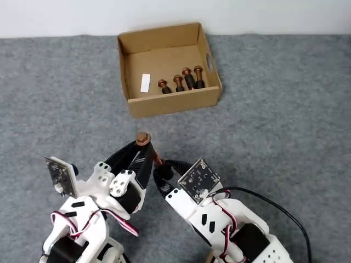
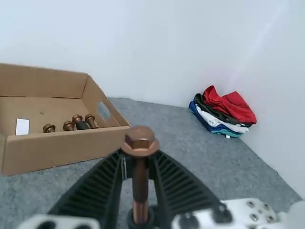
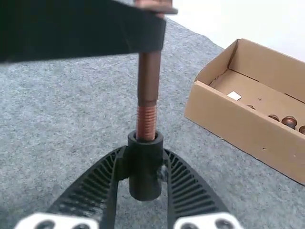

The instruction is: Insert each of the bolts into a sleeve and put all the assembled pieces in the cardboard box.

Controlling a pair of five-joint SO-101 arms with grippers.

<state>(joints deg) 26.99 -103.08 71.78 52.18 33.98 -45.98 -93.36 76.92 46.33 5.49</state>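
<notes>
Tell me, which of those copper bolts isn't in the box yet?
The bolt clamped in the left arm's jaws, its threaded end in the black sleeve the right arm's jaws hold. The other four sit in the cardboard box.

R gripper [image 3: 144,160] round black sleeve [image 3: 144,183], copper bolt [image 3: 148,76] tip inside, cardboard box [image 3: 228,119] nearby

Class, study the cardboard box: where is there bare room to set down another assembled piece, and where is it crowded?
Free: the cardboard box floor behind the four assembled pieces, up to the back wall, and the strip between the white label and the nearest side wall. Crowded: the front right, where the pieces sit in a row.
</notes>
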